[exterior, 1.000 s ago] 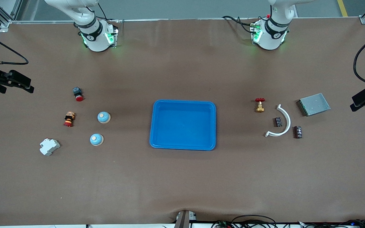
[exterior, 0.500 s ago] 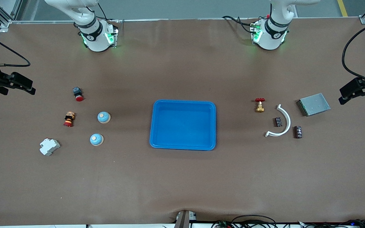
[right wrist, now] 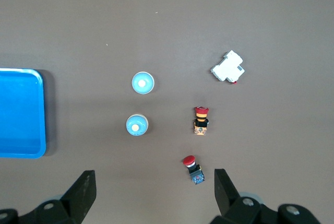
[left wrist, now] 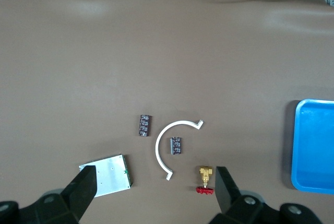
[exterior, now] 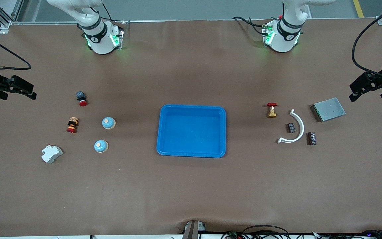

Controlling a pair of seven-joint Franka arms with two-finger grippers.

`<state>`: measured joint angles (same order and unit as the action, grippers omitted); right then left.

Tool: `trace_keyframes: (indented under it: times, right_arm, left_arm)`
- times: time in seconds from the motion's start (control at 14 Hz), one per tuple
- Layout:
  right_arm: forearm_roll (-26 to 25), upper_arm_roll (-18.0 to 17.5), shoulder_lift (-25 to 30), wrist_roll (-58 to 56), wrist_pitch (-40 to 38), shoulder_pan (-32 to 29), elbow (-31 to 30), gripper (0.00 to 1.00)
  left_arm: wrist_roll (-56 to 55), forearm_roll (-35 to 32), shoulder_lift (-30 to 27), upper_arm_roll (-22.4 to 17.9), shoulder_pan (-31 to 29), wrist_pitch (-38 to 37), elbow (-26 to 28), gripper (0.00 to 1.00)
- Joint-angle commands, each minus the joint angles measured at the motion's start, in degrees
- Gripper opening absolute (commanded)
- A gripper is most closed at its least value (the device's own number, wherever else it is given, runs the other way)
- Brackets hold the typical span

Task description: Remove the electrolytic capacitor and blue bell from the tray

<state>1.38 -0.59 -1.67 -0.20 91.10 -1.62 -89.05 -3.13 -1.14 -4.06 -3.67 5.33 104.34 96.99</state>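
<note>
**Tray looks empty; task reads as done**

The blue tray point(exterior: 191, 130) sits mid-table and nothing shows inside it in the front view; both wrist views catch only its edge, also bare.

- Two electrolytic capacitors lie on the table toward the left arm's end: a smaller one point(exterior: 291, 127) inside the curve of a white arc-shaped bracket point(exterior: 294, 127), a larger one point(exterior: 311, 138) just outside the arc. Both well apart from the tray.
- Two blue bells lie toward the right arm's end, one point(exterior: 108, 122) farther from the front camera than the other point(exterior: 101, 146). Both clear of the tray.
- Cannot tell which capacitor or bell came out of the tray.

Grippers: left gripper point(exterior: 370, 87) hangs over the table edge near the grey metal box point(exterior: 329, 109), jaws spread, nothing in them. Right gripper point(exterior: 13, 89) hangs over the table edge at the right arm's end, jaws spread, nothing in them.

Judgement: removal complete, nothing left to pick; only the right arm appears parked, the left is still moving.
</note>
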Motion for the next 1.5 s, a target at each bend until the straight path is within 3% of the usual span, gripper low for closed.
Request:
trace_keyframes:
  times: [0.0,0.93,1.43]
  right_arm:
    - [-0.8,0.0,1.8,0.9,0.7,0.1,-1.8,1.00]
    - [-0.8,0.0,1.8,1.0,1.1,0.2,-2.2,1.00]
    - [-0.8,0.0,1.8,0.9,1.4,0.2,-2.3,1.00]
  left_arm:
    - [1.2,1.0,-1.0,-0.5,0.3,-0.1,1.2,1.00]
    - [0.5,0.6,0.0,1.1,1.6,-1.8,-1.9,1.00]
    - [0.4,1.1,1.2,0.9,1.3,-12.8,-5.8,1.00]
